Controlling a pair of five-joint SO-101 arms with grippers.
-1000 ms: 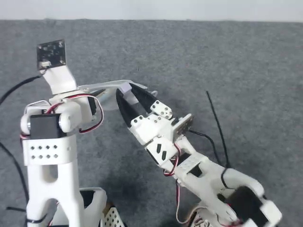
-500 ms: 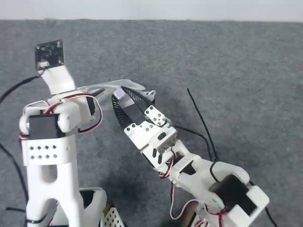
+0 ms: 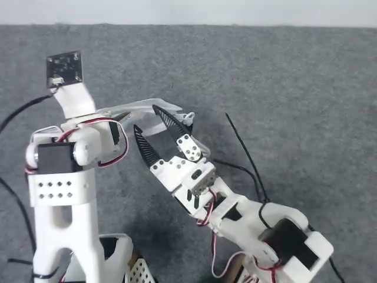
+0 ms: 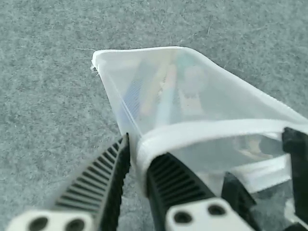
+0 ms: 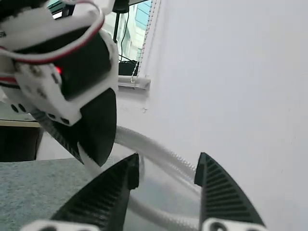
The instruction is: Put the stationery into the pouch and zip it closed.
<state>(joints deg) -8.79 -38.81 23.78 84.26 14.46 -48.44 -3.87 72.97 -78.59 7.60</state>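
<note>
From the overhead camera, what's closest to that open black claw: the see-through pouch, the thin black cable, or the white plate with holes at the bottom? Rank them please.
1. Translucent plastic pouch, right at the right gripper's fingertips.
2. Thin black cable, sticking out from the right arm over the grey carpet.
3. White perforated plate, at the bottom edge by the arm bases.

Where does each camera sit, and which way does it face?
High: fixed above, looking down on the table; shows both arms and the pouch.
Left wrist: on the left arm, looking down at the pouch; left gripper, jaws pinching its rim.
Right wrist: on the right arm, facing sideways toward a wall; right gripper, jaws open.
Shared: the pouch, in all three.
</note>
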